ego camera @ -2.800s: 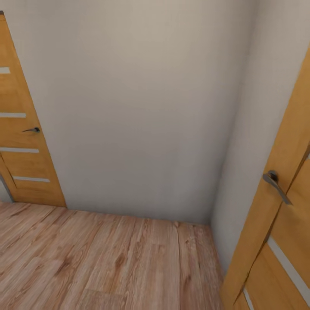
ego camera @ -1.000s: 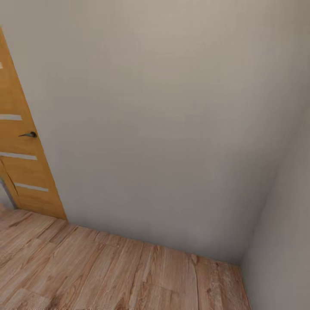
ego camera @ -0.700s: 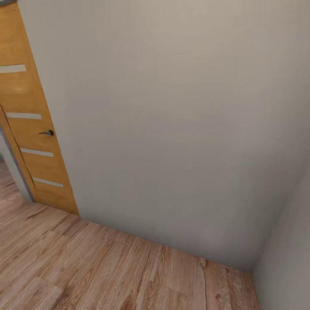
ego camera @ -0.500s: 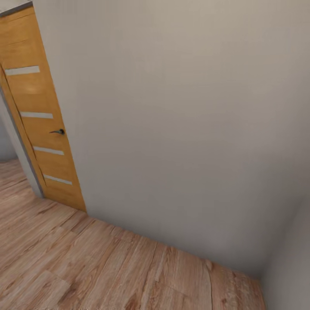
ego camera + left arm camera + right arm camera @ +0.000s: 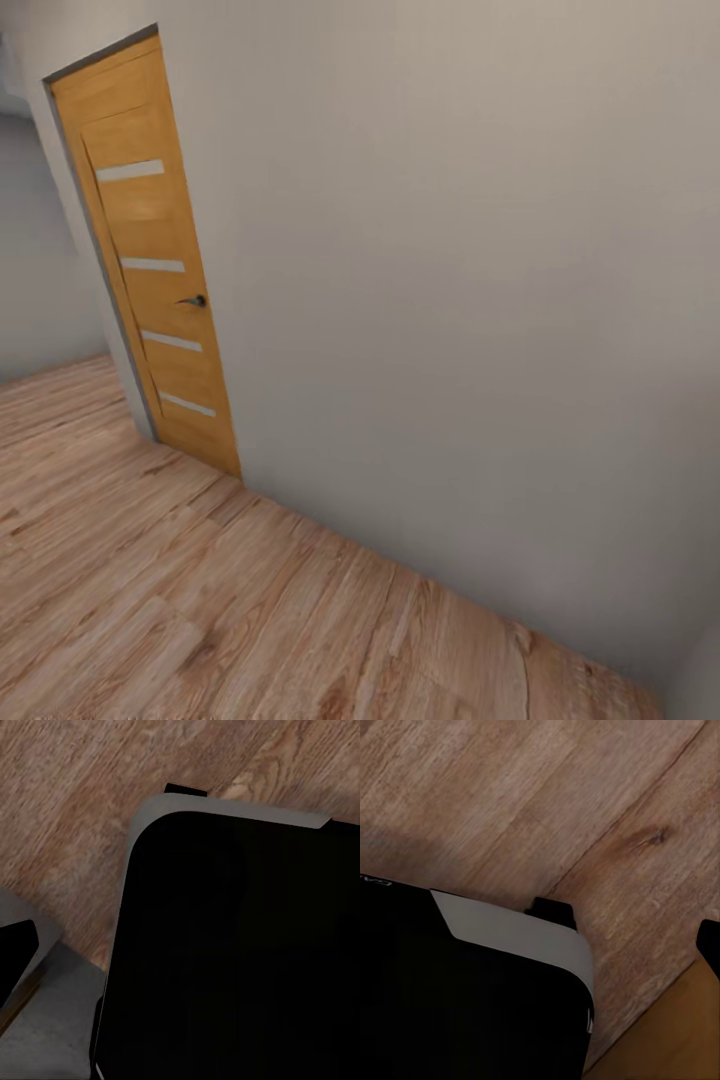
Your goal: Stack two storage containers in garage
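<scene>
Head view looks down on light wood-plank flooring (image 5: 180, 600) meeting a plain pale grey wall (image 5: 450, 300), with an orange-brown wooden door with pale horizontal slats and a small dark lever handle (image 5: 150, 270) set at the wall's left end. Past the door's frame the planks run on into another space bounded by a further grey wall (image 5: 40, 270). Neither of the two orange-red storage containers is to be seen here, so where they stand cannot be told from these pictures.

Left wrist view is taken up largely by a dark, rounded-cornered body with a grey rim (image 5: 232, 952) — most likely part of the robot itself — over the same wood planks. Right wrist view shows a similar black block with a pale grey edge (image 5: 472, 997) above the flooring, and an orange-brown patch at one corner (image 5: 675, 1042), probably door or frame wood. No fingers show clearly in either, so I cannot tell whether the left or right end effector is wide, narrow or holding anything.

As a judgement, the step in hand is travel: the robot is on its way through the house, on wood flooring rather than the garage's dark grey floor. Whether it heads for the containers or carries one cannot be decided. The next move calls for steering away from the wall — toward the open space beyond the door — while keeping clear of the door frame and corner.
</scene>
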You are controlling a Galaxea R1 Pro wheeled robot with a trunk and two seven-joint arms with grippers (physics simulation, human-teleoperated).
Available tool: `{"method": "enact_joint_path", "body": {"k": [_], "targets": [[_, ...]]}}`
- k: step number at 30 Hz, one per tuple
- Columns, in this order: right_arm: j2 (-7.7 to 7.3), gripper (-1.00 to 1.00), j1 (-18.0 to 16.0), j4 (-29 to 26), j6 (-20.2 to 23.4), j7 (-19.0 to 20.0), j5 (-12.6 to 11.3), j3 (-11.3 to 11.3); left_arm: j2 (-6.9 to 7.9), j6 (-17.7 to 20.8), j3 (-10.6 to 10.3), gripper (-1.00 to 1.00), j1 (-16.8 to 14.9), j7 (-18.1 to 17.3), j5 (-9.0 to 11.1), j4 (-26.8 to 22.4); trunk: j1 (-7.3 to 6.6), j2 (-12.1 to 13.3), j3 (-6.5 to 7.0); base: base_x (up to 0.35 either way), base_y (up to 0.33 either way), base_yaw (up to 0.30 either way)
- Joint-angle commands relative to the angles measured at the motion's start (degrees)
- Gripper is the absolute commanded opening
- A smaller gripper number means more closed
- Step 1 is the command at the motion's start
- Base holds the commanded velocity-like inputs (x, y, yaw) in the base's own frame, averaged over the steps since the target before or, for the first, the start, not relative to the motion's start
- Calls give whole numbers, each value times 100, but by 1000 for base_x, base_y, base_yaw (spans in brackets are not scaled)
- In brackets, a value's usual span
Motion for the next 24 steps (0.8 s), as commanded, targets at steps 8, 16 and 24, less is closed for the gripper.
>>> {"method": "enact_joint_path", "body": {"k": [8,16,24], "targets": [[16,100,-8,14,-18,-68,12,26,0,-8,1,100,2,-1,28,-6,0,-3,-5,0,0,295],[-28,100,-8,14,-38,-70,10,27,3,-8,1,100,2,-5,28,-6,0,-3,-5,5,0,300],[-25,100,-8,15,-39,-67,17,27,5,20,1,100,0,-10,32,-6,0,-3,-5,249,0,300]]}}
